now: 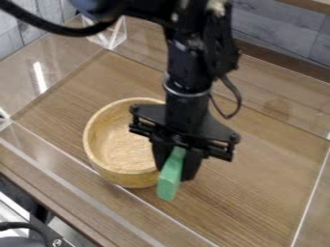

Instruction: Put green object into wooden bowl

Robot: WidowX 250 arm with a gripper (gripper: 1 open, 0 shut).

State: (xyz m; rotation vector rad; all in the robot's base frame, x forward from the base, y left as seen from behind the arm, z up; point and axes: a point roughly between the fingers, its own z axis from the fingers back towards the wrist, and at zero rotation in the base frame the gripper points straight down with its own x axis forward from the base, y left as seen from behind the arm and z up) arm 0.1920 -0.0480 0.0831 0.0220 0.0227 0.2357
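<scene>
The bowl (123, 145) stands open-topped, its inside free from above on the left side — only the arm's column (191, 68) and the gripper (180, 164) crowd its right rim. The gripper, clamped on the green block (171, 174), hangs just at the bowl's right wall; the block's lower end reaches down beside the rim. Clear walls (52, 154) fence the wooden table (264, 154) on the near and left sides — passage there is blocked. Right of the arm the tabletop lies bare.
</scene>
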